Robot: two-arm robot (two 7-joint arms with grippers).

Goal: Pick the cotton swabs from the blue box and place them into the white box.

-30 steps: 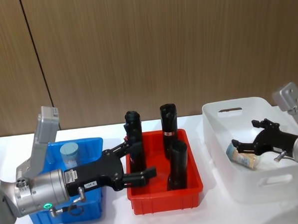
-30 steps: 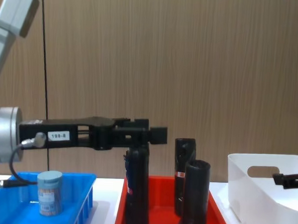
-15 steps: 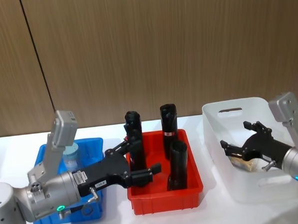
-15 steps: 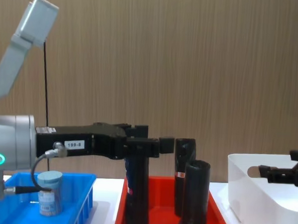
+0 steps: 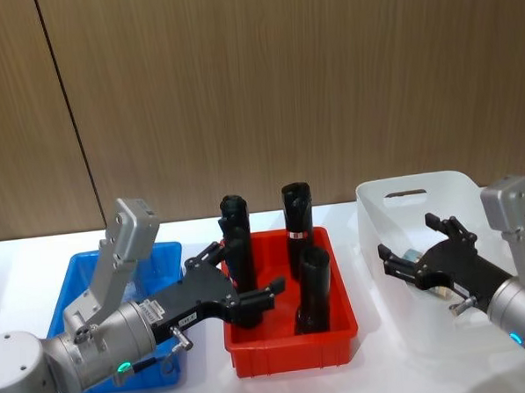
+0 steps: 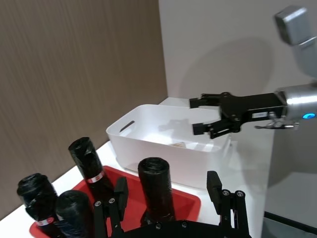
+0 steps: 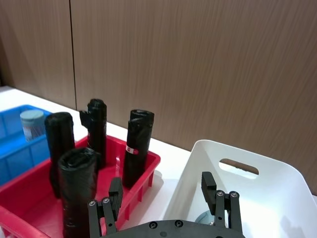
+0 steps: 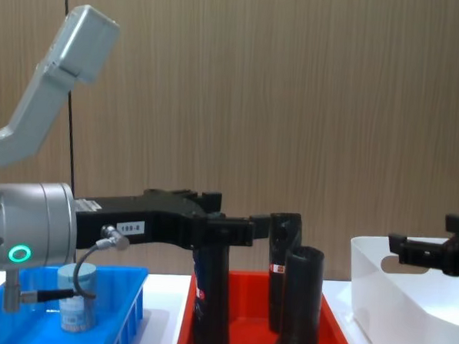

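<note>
A red bin [image 5: 292, 345] on the white surface [image 5: 378, 380] holds four upright black rolls [image 5: 296, 214] (wood-panelled wall [image 5: 283, 90] behind).

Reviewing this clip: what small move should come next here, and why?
Probably swing the left gripper over the blue box, toward the cotton swabs jar standing there. That gripper hangs open and empty above the red bin, while the open right gripper is over the white box, where one swab jar already lies.

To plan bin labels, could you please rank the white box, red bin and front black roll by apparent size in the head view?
Largest: white box
Then: red bin
Smallest: front black roll
None look alike.
</note>
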